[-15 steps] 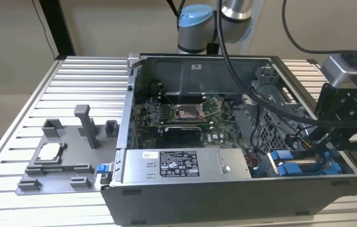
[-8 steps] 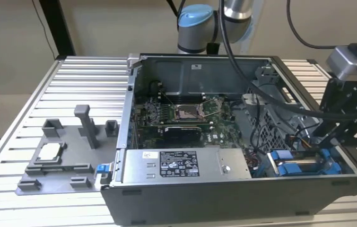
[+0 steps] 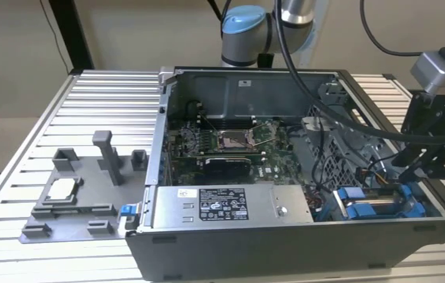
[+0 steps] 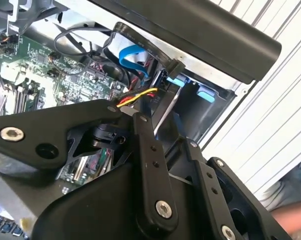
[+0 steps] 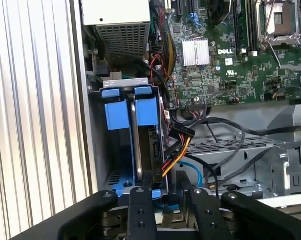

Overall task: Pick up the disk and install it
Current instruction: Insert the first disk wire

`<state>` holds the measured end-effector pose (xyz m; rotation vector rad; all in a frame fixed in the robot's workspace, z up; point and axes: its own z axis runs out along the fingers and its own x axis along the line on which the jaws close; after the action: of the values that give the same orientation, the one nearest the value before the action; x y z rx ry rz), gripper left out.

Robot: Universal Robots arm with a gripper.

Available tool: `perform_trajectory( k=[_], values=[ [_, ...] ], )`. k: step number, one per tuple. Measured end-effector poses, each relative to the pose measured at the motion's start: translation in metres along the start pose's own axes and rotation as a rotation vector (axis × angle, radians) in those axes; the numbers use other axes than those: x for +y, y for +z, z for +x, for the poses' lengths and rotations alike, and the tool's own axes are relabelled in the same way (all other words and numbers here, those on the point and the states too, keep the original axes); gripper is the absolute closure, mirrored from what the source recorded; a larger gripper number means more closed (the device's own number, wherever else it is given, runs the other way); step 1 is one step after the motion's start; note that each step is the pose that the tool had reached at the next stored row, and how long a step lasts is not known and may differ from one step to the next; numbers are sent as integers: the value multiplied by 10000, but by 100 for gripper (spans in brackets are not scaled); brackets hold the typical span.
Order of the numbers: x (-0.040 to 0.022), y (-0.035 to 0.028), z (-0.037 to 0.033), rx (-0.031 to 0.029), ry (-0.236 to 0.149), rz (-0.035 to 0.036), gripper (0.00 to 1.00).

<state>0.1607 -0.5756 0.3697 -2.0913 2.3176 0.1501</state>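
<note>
The gripper (image 3: 411,174) hung at the exterior view's right, just over the drive bay (image 3: 379,206) in the near right corner of the open computer case (image 3: 285,247). Its black, bolted fingers (image 5: 140,210) appeared closed on the far end of the disk (image 5: 140,145), a thin flat slab with a dull grey metal edge and glossy blue plastic bracket tabs, standing on edge and reaching well into the bay. In the second wrist view the disk (image 4: 165,107) showed as a pale sliver running from the fingers down into the slot. A bundle of red, yellow and black wires (image 5: 178,147) with a black connector lay touching the disk's side, and a blue ribbon cable (image 4: 133,57) curled nearby. By my judgement, the main risk was that the soft, loose wires could catch between the disk and the bay's sheet-metal wall, jamming or skewing it; a small tilt could also wedge the plastic bracket against the blue rails. The green motherboard (image 3: 222,141), studded with components, sat well apart to the left, beside the grey, perforated power supply (image 3: 230,203).
</note>
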Motion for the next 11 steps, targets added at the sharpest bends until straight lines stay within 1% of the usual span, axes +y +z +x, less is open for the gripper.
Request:
perform_trajectory(
  k=[8,9,10,11],
  values=[
    [-1,-1,1,-104,-5,-11,0],
    [-30,-1,-2,-107,-6,-14,0],
    [-76,-3,-6,-121,-5,-22,0],
    [-127,-11,-13,-149,-7,-27,0]
  ],
)
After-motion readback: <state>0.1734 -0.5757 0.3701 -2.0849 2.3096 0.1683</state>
